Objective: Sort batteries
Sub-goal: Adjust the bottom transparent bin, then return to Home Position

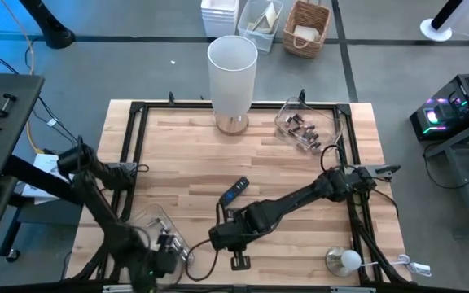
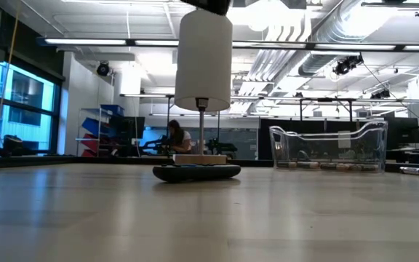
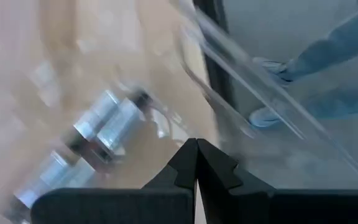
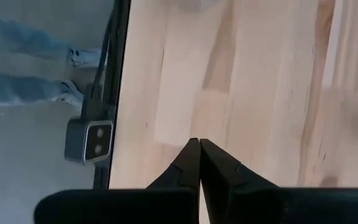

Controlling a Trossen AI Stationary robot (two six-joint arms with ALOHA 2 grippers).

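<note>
Several silvery batteries lie in a clear bin at the table's near left. My left gripper hangs shut above that bin's inside, near its wall, with nothing between its fingers; in the high view the left gripper is over the bin's near end. More batteries, darker ones, lie in a second clear bin at the far right. My right gripper is shut over bare wood near the table's near edge, at the middle, and holds nothing.
A black remote-like bar lies mid-table. A tall lamp with a white shade stands at the far edge. A small camera sits on the near edge frame. A round bulb-like object lies near right. A person's legs show beyond the table.
</note>
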